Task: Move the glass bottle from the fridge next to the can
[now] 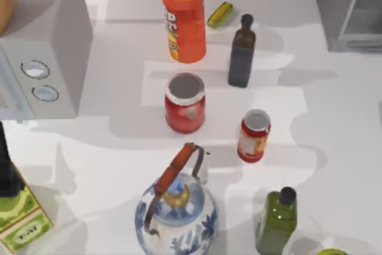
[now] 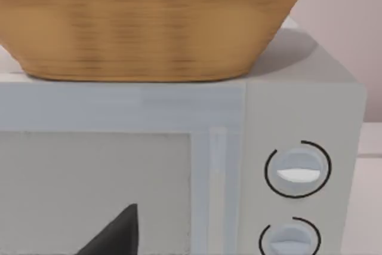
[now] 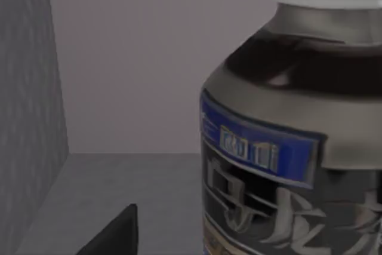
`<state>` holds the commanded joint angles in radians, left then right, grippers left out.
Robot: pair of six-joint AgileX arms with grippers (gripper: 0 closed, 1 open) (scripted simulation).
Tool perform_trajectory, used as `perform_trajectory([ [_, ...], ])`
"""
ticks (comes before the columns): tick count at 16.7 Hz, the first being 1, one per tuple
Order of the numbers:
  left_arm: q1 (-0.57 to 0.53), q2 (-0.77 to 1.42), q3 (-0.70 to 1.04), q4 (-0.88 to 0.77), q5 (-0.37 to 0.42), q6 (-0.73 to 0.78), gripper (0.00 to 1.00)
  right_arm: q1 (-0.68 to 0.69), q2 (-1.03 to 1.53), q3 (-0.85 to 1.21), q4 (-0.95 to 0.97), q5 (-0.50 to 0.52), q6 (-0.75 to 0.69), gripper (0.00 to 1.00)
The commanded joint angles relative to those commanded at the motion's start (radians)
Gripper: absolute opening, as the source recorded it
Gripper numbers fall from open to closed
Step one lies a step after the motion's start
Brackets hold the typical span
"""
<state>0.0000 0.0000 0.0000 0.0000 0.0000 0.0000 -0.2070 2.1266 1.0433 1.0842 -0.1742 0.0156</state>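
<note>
Overhead, my table [image 1: 334, 123] holds one can [image 1: 254, 136] right of centre, one wider red jar [image 1: 185, 103] to its left, one orange crisp tube [image 1: 183, 18] behind that, one dark square bottle [image 1: 242, 52], one green bottle [image 1: 277, 221] near the front, one blue-and-white kettle [image 1: 176, 213], and one small yellow item [image 1: 219, 14] at the back. One fridge [image 1: 346, 7] sits at the back right corner, and one white box with two knobs [image 1: 45, 52] stands at the left edge. Bare tabletop lies to the right of the can, between it and the right edge. From my right wrist, one glass bottle [image 3: 292, 141] stands close inside the fridge, grey walls around it; one dark fingertip [image 3: 113, 234] shows, and whether this claw is wide or narrow I cannot tell. My left wrist faces the white box, with one woven basket [image 2: 149, 22] on top; that claw's state I cannot tell either.
</note>
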Motion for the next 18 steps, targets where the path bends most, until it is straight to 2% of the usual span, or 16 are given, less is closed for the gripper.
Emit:
perform_trajectory([
  [4, 0.000, 0.000, 0.000, 0.000, 0.000, 0.000, 1.00, 0.011, 0.070, 0.130, -0.060, 0.012, -0.001, 1.00],
  [9, 0.000, 0.000, 0.000, 0.000, 0.000, 0.000, 1.00, 0.013, 0.082, 0.152, -0.071, 0.014, -0.001, 1.00],
  [18, 0.000, 0.000, 0.000, 0.000, 0.000, 0.000, 1.00, 0.013, 0.082, 0.152, -0.071, 0.014, -0.001, 0.32],
])
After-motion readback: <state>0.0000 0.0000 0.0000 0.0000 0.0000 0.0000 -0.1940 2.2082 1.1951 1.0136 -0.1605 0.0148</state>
